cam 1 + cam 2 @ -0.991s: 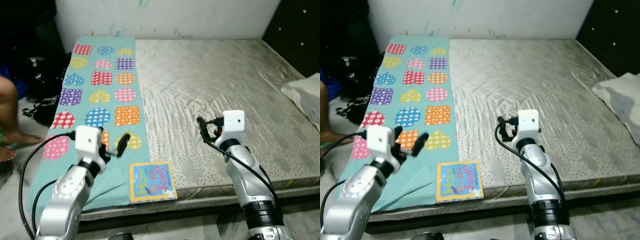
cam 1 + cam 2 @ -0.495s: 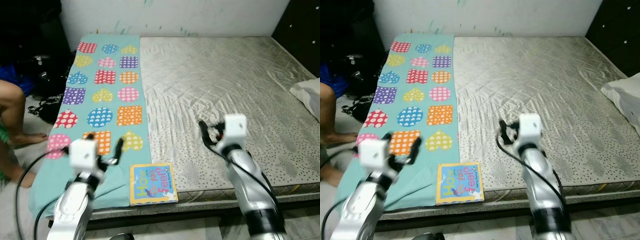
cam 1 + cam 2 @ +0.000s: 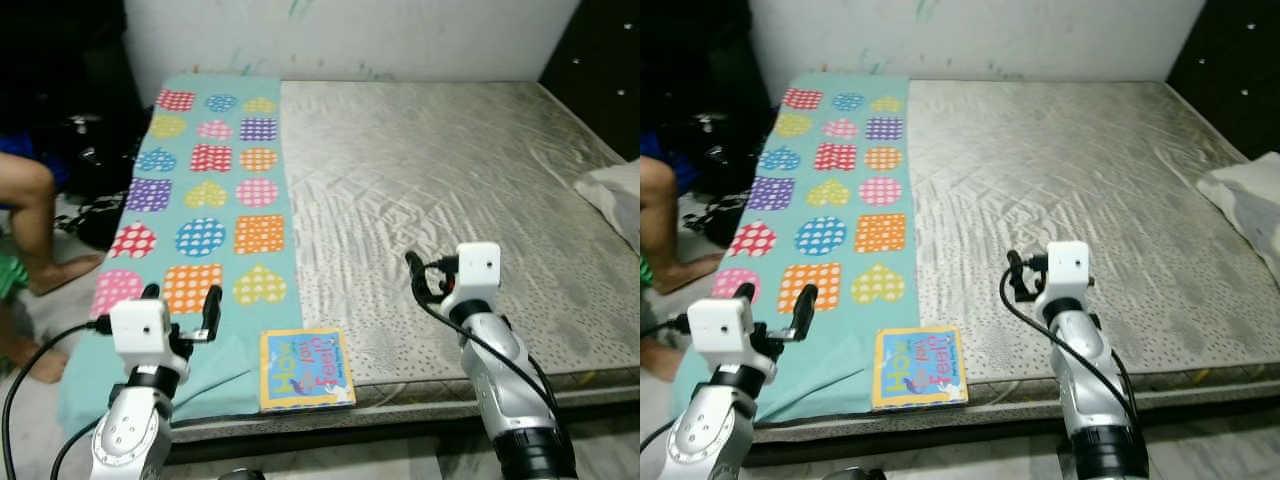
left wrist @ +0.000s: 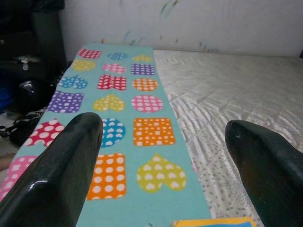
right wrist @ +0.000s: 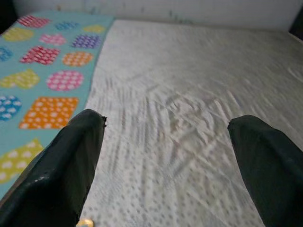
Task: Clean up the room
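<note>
Over the near edge of the bed, my left gripper (image 3: 180, 308) hangs with its two black fingers (image 4: 66, 161) spread wide apart and nothing between them, above the teal blanket (image 3: 205, 215) printed with dotted hearts and squares. My right gripper (image 3: 428, 283) is raised over the bare grey mattress (image 3: 440, 180), its fingers (image 5: 71, 161) also wide apart and empty. Between my two arms, a colourful picture book (image 3: 304, 368) lies flat at the very front edge of the bed, half on the blanket and half on the mattress, touching neither gripper. Farther right, a white pillow (image 3: 615, 195) sits at the mattress's side. On my left, beside the bed, a person's bare leg and foot (image 3: 45, 215) rest on the floor, with dark bags (image 3: 85, 150) piled behind by the wall.
</note>
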Tool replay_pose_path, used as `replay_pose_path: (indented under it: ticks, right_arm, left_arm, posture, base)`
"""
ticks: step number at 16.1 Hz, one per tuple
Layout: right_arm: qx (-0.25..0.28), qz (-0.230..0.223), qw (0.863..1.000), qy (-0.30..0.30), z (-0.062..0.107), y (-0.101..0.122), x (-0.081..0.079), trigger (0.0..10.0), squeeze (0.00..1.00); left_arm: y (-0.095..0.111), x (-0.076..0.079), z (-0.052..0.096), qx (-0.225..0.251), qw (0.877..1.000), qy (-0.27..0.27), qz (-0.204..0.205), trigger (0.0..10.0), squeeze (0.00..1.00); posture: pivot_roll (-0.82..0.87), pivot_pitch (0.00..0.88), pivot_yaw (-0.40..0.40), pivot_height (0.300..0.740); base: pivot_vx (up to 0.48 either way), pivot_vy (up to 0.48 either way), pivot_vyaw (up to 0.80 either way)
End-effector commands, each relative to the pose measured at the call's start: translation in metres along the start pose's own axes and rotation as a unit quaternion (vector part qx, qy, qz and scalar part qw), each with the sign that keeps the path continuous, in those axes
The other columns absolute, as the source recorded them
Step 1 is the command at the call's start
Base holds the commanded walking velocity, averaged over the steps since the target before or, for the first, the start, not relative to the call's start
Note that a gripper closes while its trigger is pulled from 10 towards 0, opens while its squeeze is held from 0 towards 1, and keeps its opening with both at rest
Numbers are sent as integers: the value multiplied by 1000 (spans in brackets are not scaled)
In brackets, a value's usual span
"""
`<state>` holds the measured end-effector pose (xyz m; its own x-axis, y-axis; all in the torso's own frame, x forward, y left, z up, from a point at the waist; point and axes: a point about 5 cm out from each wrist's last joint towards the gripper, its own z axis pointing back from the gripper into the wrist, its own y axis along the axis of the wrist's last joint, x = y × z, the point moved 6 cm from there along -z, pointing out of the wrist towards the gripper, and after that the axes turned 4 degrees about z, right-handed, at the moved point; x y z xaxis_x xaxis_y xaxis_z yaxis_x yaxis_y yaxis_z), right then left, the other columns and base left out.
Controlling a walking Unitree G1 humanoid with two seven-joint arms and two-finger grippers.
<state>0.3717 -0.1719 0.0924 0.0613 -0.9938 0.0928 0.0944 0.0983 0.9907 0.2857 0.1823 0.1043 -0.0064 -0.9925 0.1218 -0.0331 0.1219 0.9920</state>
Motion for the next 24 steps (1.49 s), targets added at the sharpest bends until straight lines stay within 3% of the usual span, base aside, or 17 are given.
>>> replay_pose_path:
  ticks: [1,3,5,9,12,14,18,24]
  right_arm:
    - [2,-2,1000,3,5,-1,0,10000,0]
    - [-1,14,1000,7,18,-10,7,10000,0]
    - [-26,35,999,-1,44,-26,32,10000,0]
    - [-21,36,999,8,63,-22,39,10000,0]
    - [-26,24,999,4,59,-22,32,10000,0]
    - [-35,8,999,12,54,-21,21,10000,0]
    - [-36,15,999,13,52,-19,17,10000,0]
    - [-14,4,999,33,39,-5,0,10000,0]
  left_arm:
    - [4,0,3,10,1000,6,-1,10000,0]
    - [0,-3,9,5,1000,16,-4,10000,0]
    - [-2,-5,19,-1,1000,21,-2,10000,0]
    - [-5,-4,20,-9,1000,16,-3,10000,0]
    - [-4,-2,18,-15,1000,13,3,10000,0]
    - [-3,0,16,-18,1000,9,3,10000,0]
    - [1,-1,11,-18,1000,14,14,10000,0]
    - [2,4,7,-19,999,16,21,10000,0]
  posture:
    - [43,77,-53,740]
    - [44,85,-64,740]
    - [34,101,-61,740]
    - [19,109,-37,740]
    - [19,116,-36,740]
    - [22,152,-28,740]
    - [23,169,-47,740]
    - [32,159,-38,740]
  base:
    - [0,0,0]
    - [0,0,0]
    - [0,0,0]
    - [0,0,0]
    - [0,0,0]
    - [0,0,-672]
    - [0,0,-800]
    - [0,0,0]
